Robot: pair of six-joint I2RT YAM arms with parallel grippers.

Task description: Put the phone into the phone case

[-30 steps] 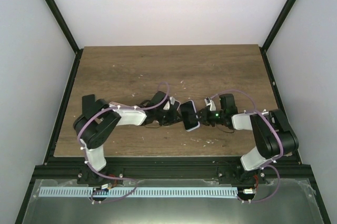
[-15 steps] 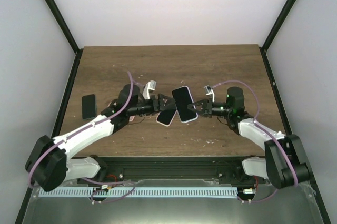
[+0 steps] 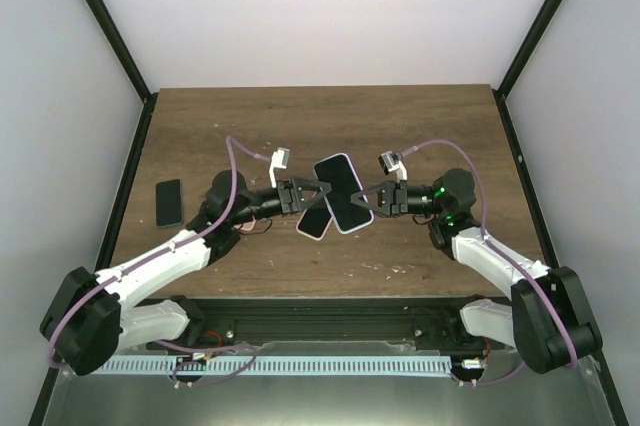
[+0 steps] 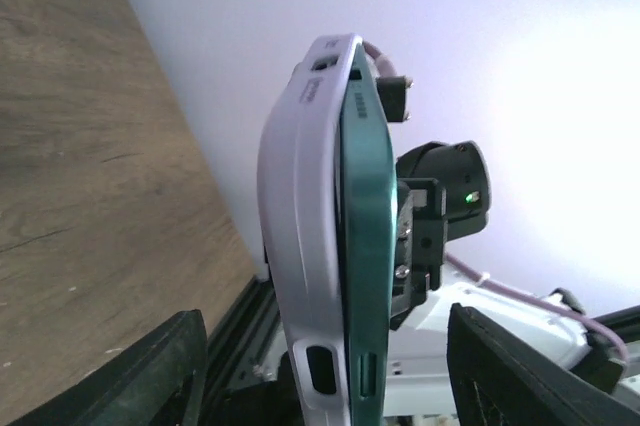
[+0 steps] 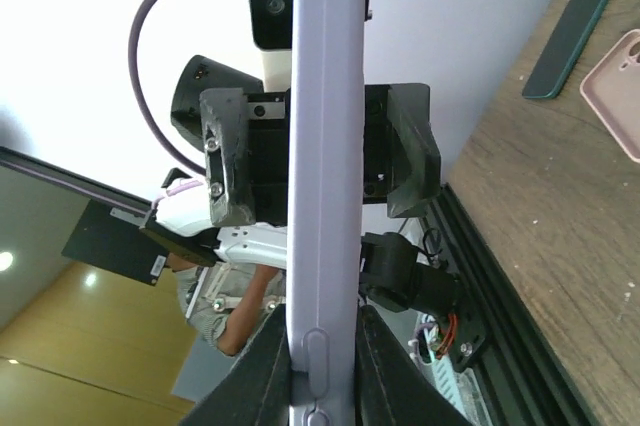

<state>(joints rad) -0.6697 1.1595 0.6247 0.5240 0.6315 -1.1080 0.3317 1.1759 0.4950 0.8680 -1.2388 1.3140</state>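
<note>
Phone: the dark teal phone (image 4: pixel 365 246) is seen only partly in the lavender phone case (image 4: pixel 295 246). The pair is held in the air above the brown wooden table (image 3: pixel 400 136), between the two arms.
Right gripper: the right gripper (image 5: pixel 322 371) is clenched on one end of the pair, with its fingers (image 5: pixel 262 371) pressed against both faces.
Left gripper: the left gripper (image 4: pixel 325 331) is released. Its fingers (image 4: pixel 150 376) are spread on either side of the opposite end, apart from it.
Top view only: the black screen is shown. A pale pink case (image 3: pixel 314 223) lies on the table, partly covered by the held pair, and a second dark phone (image 3: pixel 169 202) lies well to the left.
Left wrist view only: phone and case are seen edge-on, side by side.
Right wrist view only: only the lavender edge is shown, and the phone is hidden.
</note>
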